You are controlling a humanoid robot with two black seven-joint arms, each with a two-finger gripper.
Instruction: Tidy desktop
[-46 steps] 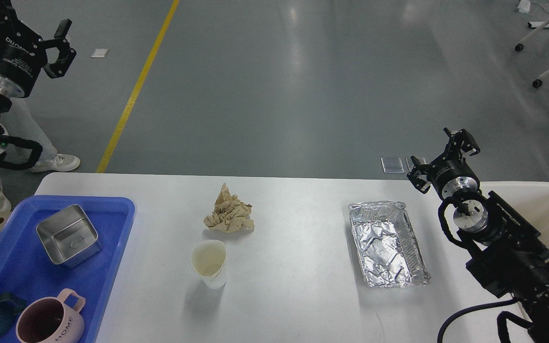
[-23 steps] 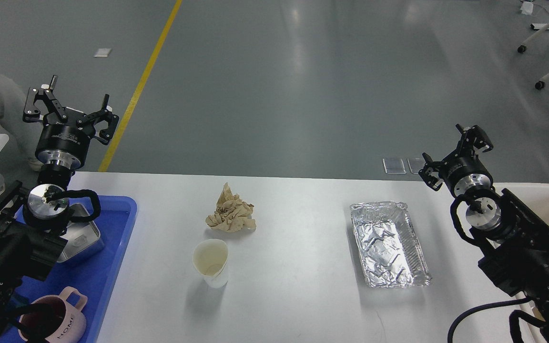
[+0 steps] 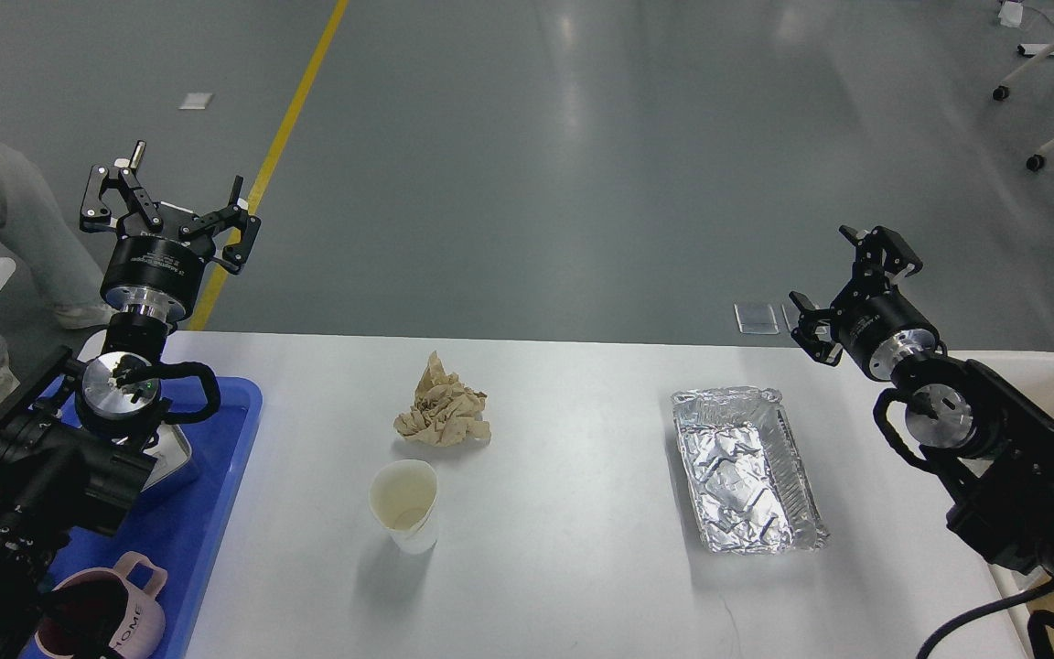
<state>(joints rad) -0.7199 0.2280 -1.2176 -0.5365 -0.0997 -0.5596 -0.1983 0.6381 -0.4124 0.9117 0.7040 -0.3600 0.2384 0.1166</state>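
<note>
Large white rounded-corner surface [image 3: 564, 567] fills the near view, with a crumpled tan paper wad [image 3: 442, 412] and a cream paper cup [image 3: 404, 505] near centre-left, and a rectangular silver foil tray [image 3: 747, 469] right, long axis running near to far. Left fingers [image 3: 170, 197] spread, empty, above the far-left edge. Right fingers [image 3: 843, 279] apparently spread too, closest to the tray, just far-right of it.

crumpled brown paper [image 3: 442, 415] just behind paper cup [image 3: 404, 504]; foil tray [image 3: 745, 469] well right.

Desktop [image 3: 582, 549] holds cup [image 3: 404, 504] (apparently paper), foil tray [image 3: 747, 469].
</note>
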